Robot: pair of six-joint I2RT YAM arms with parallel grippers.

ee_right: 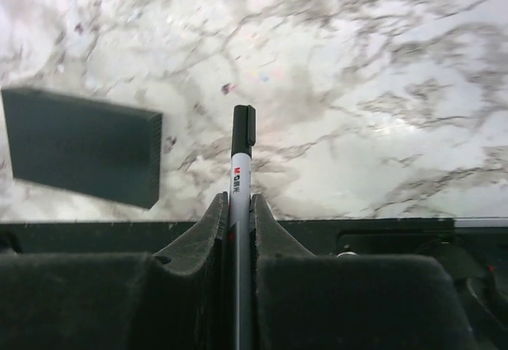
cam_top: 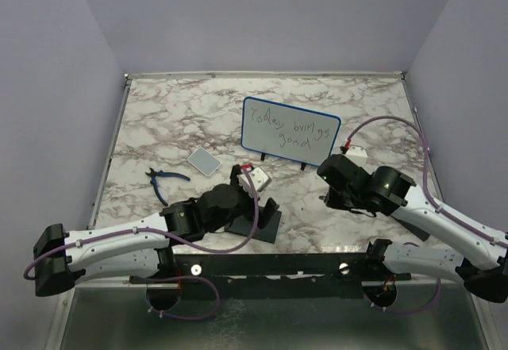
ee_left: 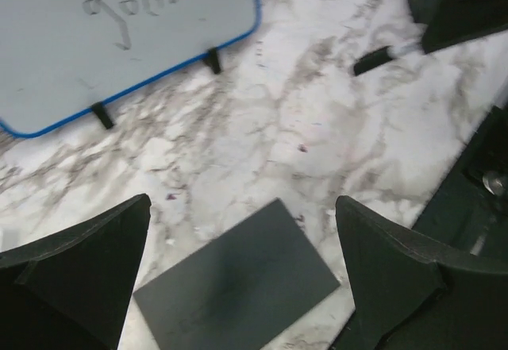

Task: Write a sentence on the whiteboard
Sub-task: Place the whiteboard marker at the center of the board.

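Marbled counter (cam_top: 159, 120) carries the white rectangular blue-rimmed whiteboard (cam_top: 290, 130) toward its far middle; the dark handwritten sentence (cam_top: 287, 126) runs across it in two lines; the board lies ahead and left of the right hand (ee_right: 240, 203), which pinches a slim black-tipped marker (ee_right: 242, 151) lengthwise between its fingers; the left hand (ee_left: 242, 203) hangs spread wide, empty, above a dark flat pad (ee_left: 238, 286).

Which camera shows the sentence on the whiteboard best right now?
Top external: both lines of the sentence show whole and upright. Left wrist catches mainly the lower word, tilted and blurred, at the frame's top. Right wrist shows none of it.
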